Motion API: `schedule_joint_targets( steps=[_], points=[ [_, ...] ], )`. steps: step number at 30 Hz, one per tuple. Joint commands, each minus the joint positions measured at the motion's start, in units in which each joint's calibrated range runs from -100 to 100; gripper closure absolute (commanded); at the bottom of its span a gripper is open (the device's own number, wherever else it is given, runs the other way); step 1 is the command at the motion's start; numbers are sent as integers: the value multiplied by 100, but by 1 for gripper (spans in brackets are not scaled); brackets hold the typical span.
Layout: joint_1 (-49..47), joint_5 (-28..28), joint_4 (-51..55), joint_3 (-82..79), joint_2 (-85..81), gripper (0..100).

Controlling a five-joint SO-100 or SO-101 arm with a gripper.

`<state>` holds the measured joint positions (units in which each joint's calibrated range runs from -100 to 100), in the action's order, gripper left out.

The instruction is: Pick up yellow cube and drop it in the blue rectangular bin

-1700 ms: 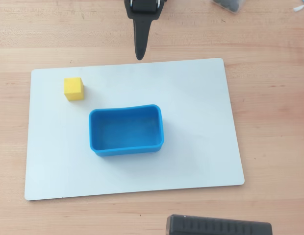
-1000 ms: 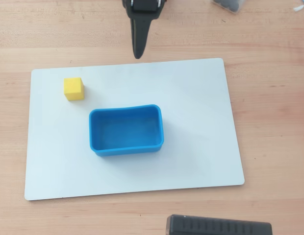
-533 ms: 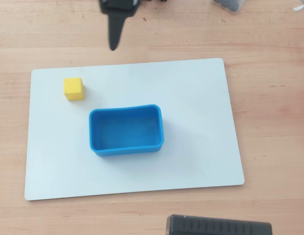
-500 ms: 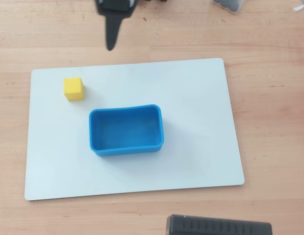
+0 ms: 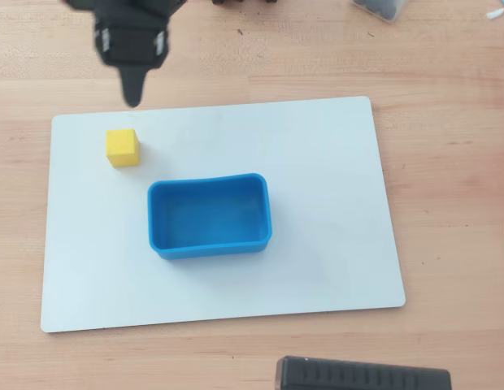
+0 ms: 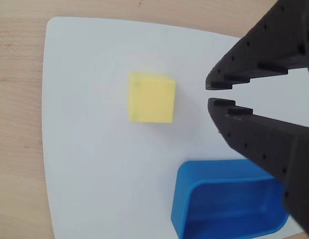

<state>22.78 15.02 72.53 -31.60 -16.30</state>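
my gripper (image 6: 208, 94) is nearly closed, just a thin slit between the two fingers, and there's nothing in it. the yellow cube (image 6: 151, 97) sits on the white board (image 6: 94, 164) just ahead of my fingertips, not touching them. the blue bin (image 6: 229, 199) is off to the side of my lower finger, empty as far as i can see, and apart from the cube.

what worries me: with the gap this narrow, if i push forward i'd just shove the cube across that board instead of getting around it. i need to open wide first. the cube also sits close to the board's corner, so a bad nudge could send it onto the wooden table (image 6: 17, 124). and the bin is close enough that a sloppy swing could clip its wall.

the wrist view shows that slit between my fingers really clearly. in the overhead view the gripper (image 5: 132, 99) is just a dark blurry blob, can't read the gap at all. but it does show the whole layout: cube (image 5: 122, 148), bin (image 5: 210, 216), full board.
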Motion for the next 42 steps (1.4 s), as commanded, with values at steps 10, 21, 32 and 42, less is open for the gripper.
schedule_joint_targets(
  steps=[10, 21, 32, 42],
  points=[
    [346, 122, -234, 1415, 1310, 99],
    [321, 83, -259, 1778, 1709, 82],
    [441, 73, -193, 1906, 2285, 78],
    [441, 73, -349, 1851, 2471, 79]
  ],
)
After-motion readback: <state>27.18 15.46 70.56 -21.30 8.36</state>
